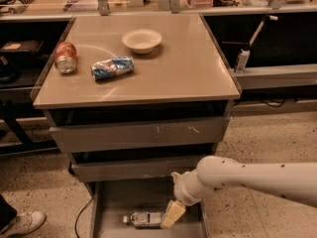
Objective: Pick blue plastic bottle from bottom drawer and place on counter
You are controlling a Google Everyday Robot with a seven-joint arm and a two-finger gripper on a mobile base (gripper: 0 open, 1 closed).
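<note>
Now the gripper hangs low inside the bottom drawer, lower middle of the frame, just beside the right end of the blue plastic bottle, which lies on its side on the drawer floor. If it is open or closed, I cannot tell. For a good grasp it should, I think, centre over the bottle's middle, across its length, before closing.

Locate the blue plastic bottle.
Camera view, bottom centre: the blue plastic bottle lies on its side in the open bottom drawer, cap pointing left, with the hand at its right end.
</note>
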